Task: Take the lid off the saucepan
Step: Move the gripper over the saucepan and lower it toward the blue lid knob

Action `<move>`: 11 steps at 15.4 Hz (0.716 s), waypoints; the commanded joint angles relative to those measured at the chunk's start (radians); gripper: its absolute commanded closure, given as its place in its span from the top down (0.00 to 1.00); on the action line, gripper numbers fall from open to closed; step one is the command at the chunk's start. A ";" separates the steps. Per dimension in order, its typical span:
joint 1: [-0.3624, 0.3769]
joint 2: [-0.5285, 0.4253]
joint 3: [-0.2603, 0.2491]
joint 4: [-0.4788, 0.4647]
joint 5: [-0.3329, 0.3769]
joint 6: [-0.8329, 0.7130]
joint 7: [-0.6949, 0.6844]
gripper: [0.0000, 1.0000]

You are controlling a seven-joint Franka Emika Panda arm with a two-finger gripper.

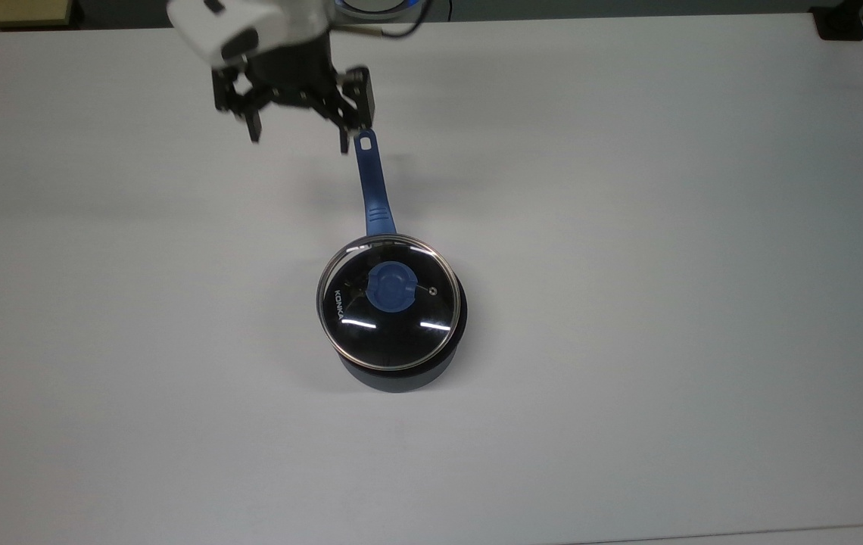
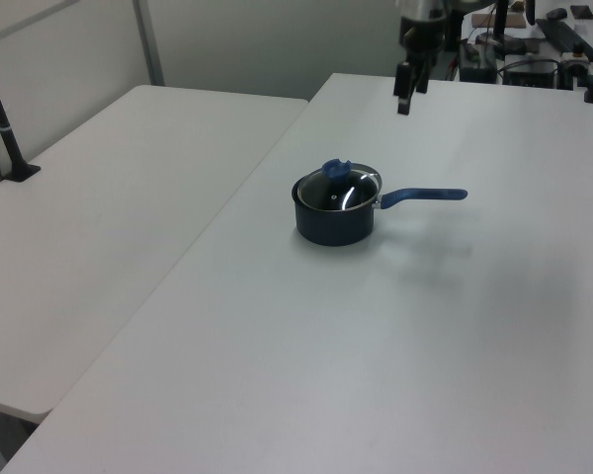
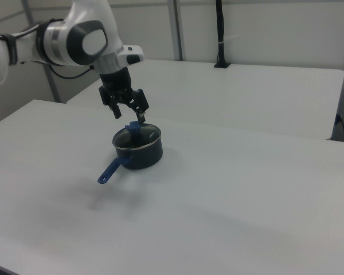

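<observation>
The saucepan (image 1: 401, 333) is located at the centre of the white table (image 1: 666, 265), its blue handle (image 1: 371, 185) pointing toward the top view's upper edge. The lid (image 1: 388, 301) is seated squarely on the pot rim, with the blue knob (image 1: 391, 287) at its centre. The gripper (image 1: 297, 140) is held in the air with its fingers spread apart and nothing between them; in the top view it appears near the end of the handle, well apart from the lid.

The step in hand is judged to be the approach. The gripper should be centred over the knob before any descent is made, and the fingers aligned so that the knob is straddled evenly. Contact with the glass should be avoided. Once the knob is clamped, a straight vertical lift is recommended, so that the metal rim is not dragged against the pot and the saucepan is not shifted.
</observation>
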State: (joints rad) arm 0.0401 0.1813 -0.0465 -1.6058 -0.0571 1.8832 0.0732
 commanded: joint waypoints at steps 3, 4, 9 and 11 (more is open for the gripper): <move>0.057 0.156 -0.003 0.095 0.030 0.175 0.089 1.00; 0.069 0.171 -0.001 0.095 0.026 0.213 0.130 1.00; 0.121 0.276 -0.003 0.168 0.014 0.254 0.212 1.00; 0.124 0.288 -0.003 0.172 0.004 0.261 0.212 1.00</move>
State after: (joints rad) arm 0.1538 0.4290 -0.0409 -1.4767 -0.0419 2.1333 0.2614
